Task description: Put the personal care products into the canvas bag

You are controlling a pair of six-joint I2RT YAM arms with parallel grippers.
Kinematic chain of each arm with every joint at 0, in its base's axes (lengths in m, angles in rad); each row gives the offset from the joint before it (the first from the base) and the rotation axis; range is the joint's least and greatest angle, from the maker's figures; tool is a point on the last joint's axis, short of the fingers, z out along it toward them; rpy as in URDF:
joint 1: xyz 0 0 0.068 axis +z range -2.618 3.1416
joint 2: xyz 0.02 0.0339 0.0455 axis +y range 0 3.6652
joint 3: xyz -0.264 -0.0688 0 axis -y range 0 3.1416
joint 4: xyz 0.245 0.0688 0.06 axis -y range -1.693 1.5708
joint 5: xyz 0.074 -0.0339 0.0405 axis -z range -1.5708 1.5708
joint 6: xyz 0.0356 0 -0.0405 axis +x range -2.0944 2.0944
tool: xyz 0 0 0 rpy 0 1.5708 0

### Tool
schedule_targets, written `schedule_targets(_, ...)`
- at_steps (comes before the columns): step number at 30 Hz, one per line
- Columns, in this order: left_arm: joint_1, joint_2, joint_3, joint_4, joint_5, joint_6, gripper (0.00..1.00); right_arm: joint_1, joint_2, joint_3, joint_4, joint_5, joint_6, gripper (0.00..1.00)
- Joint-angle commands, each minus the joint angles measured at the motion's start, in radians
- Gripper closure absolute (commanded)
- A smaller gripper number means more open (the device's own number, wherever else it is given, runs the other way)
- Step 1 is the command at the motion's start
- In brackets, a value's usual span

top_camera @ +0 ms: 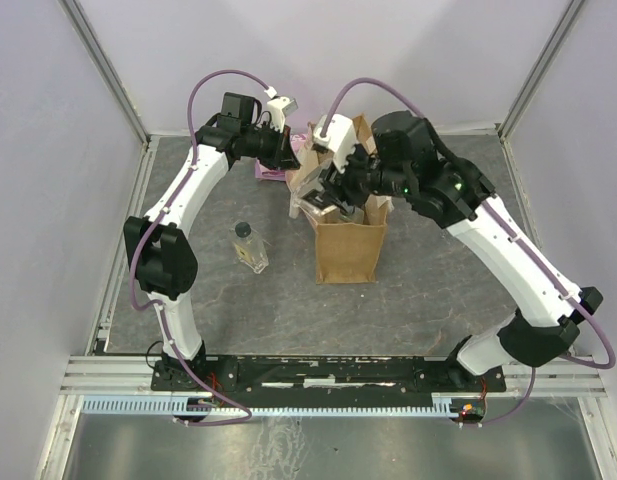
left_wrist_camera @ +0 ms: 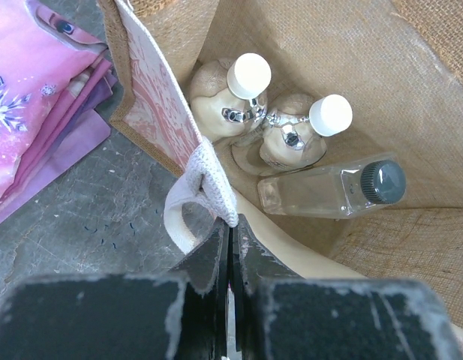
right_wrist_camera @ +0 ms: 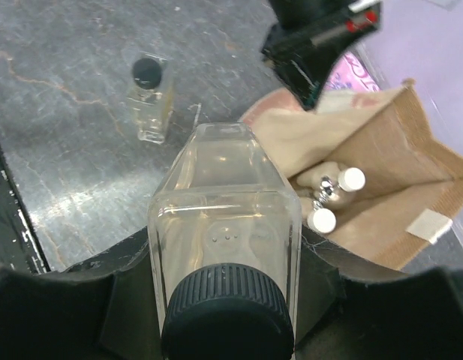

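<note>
The table carries a dark grey, stone-patterned sheet, shut in by pale lilac walls and slanting metal posts. A metal rail runs along the bottom of the top view, where both arms are bolted. Left of centre a lone bottle, square with a dark cap, stands upright on the sheet, well apart from the bag and clear of both arms. Above it, towards the upper middle, a pink packet lies flat just beside the bag, partly hidden under the left arm's wrist. The left gripper is clenched on the bag's pale handle, its jaws pressed together with the woven strip between them. The bag stands upright in the middle of the table with its mouth gaping. On its floor sit two round bottles with white caps, touching each other, and a standing bottle, square and dark-capped, upright just beside them. To the right, the right gripper grasps a held bottle, square with a dark cap, close over the bag's open top, its cap towards the wrist camera. In that view the left gripper's dark body juts in over the bag's rim. That makes five bottles: three in the bag, one held, one on the table. There is one bag and one packet.
</note>
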State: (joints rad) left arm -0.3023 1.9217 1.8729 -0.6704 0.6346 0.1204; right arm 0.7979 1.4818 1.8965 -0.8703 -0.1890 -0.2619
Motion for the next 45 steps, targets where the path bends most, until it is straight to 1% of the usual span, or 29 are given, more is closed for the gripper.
schedule_targets(1, 0.006, 0.016, 0.056, 0.032, 0.011, -0.001, 0.97, -0.1, -0.019, 0.073, 0.172, -0.067, 0.0, 1.0)
schedule_targets(5, 0.006, 0.027, 0.069, 0.033, 0.012, -0.005, 0.97, -0.171, 0.018, 0.07, 0.132, -0.096, -0.027, 1.0)
schedule_targets(7, 0.006, 0.028, 0.072, 0.034, 0.006, -0.005, 0.97, -0.188, 0.049, 0.104, 0.056, -0.1, -0.066, 1.0)
schedule_targets(10, 0.006, 0.03, 0.072, 0.034, -0.005, -0.004, 0.97, -0.201, 0.106, 0.212, -0.124, -0.119, -0.149, 1.0)
schedule_targets(13, 0.006, 0.036, 0.072, 0.034, -0.01, -0.006, 0.97, -0.211, 0.093, 0.189, -0.144, -0.167, -0.18, 1.0)
schedule_targets(23, 0.006, 0.05, 0.093, 0.033, -0.016, -0.006, 0.97, -0.219, 0.16, 0.27, -0.324, -0.287, -0.204, 1.0)
schedule_targets(29, 0.007, 0.062, 0.092, 0.033, -0.014, -0.005, 0.97, -0.218, 0.195, 0.222, -0.368, -0.259, -0.21, 1.0)
schedule_targets(35, 0.006, 0.068, 0.093, 0.034, -0.016, -0.002, 0.97, -0.219, 0.22, 0.159, -0.344, -0.197, -0.223, 1.0)
schedule_targets(45, 0.006, 0.072, 0.104, 0.034, -0.021, 0.0, 0.97, -0.219, 0.27, 0.104, -0.314, -0.176, -0.226, 1.0)
